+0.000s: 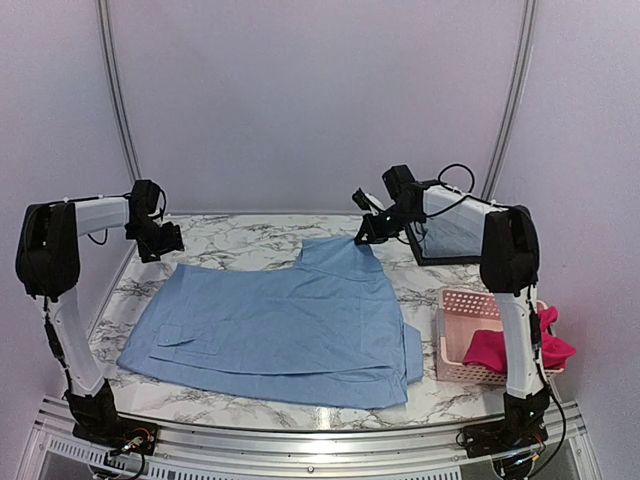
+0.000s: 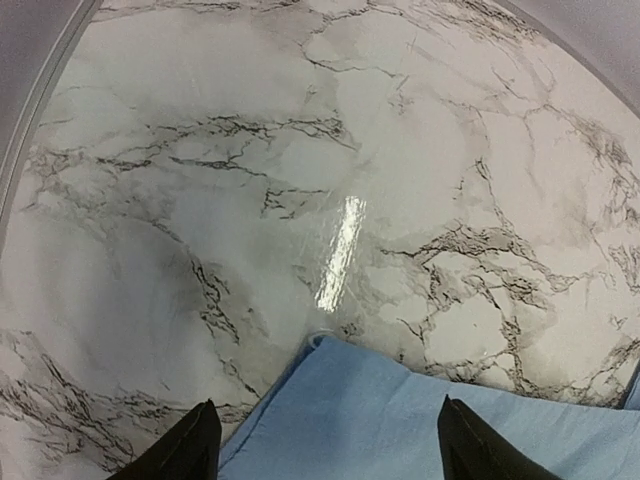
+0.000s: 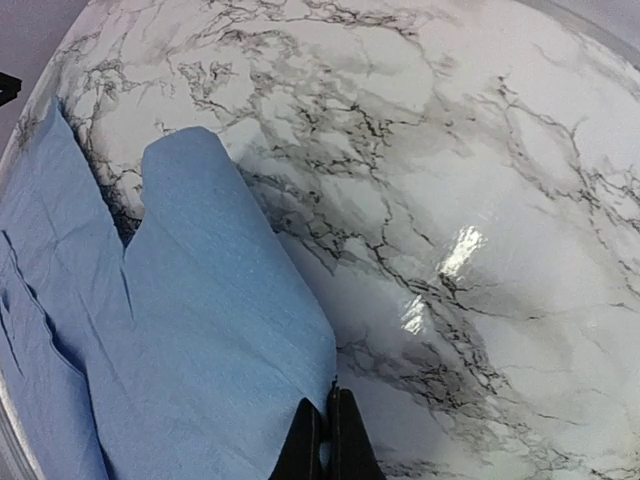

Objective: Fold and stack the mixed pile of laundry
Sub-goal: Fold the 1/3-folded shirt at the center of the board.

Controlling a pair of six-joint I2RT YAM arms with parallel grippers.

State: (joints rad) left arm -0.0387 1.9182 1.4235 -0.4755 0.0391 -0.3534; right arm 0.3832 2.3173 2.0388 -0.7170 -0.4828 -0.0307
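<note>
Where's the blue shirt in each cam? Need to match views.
Top external: shirt spread mid-table, its far right corner raised.
Left wrist: one corner at bottom centre, between the open left fingers.
Right wrist: fills the left half, edge pinched by the shut right fingers.
Shared landmark: the marble table, seen in all three.

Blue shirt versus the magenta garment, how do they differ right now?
The blue shirt lies spread across the marble table; the magenta garment sits bunched in the pink basket. The right tool is shut on the blue shirt's far corner; nothing touches the magenta garment. The blue shirt covers far more area as it lies. Both are soft cloth, not yet stacked.
</note>
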